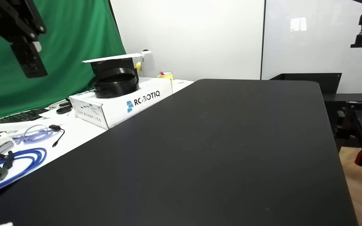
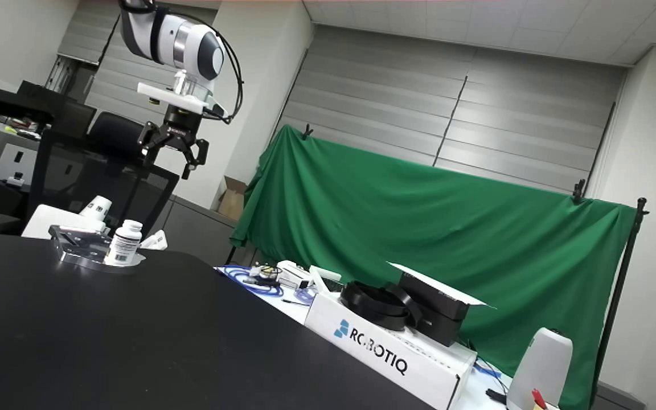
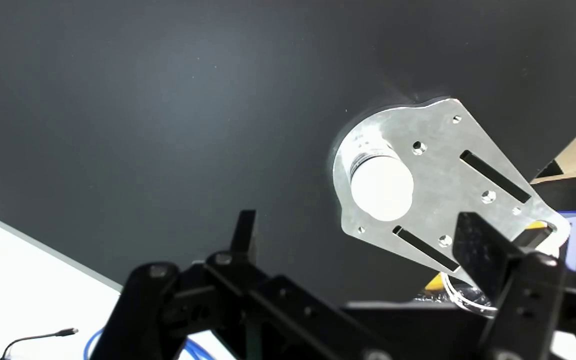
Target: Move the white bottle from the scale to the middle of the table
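Note:
The white bottle (image 2: 124, 244) stands upright on a flat silver metal plate (image 2: 81, 246) near the edge of the black table (image 2: 151, 330). In the wrist view the bottle (image 3: 382, 188) shows from above, its white cap over the plate's rounded end (image 3: 435, 185). My gripper (image 2: 167, 166) is open and empty, well above the bottle and apart from it. In the wrist view the bottle's cap lies ahead of the gap between my fingers (image 3: 356, 216). In an exterior view only part of the gripper (image 1: 30, 59) shows above the table (image 1: 215, 141), and the bottle is out of view.
A white lettered box (image 1: 137, 100) with black rings (image 1: 116, 84) stands along the table's side. Blue cables (image 1: 33, 160) lie on the white surface beside it. A white cup (image 2: 95, 208) shows behind the plate. The plate's narrow end reaches past the table edge.

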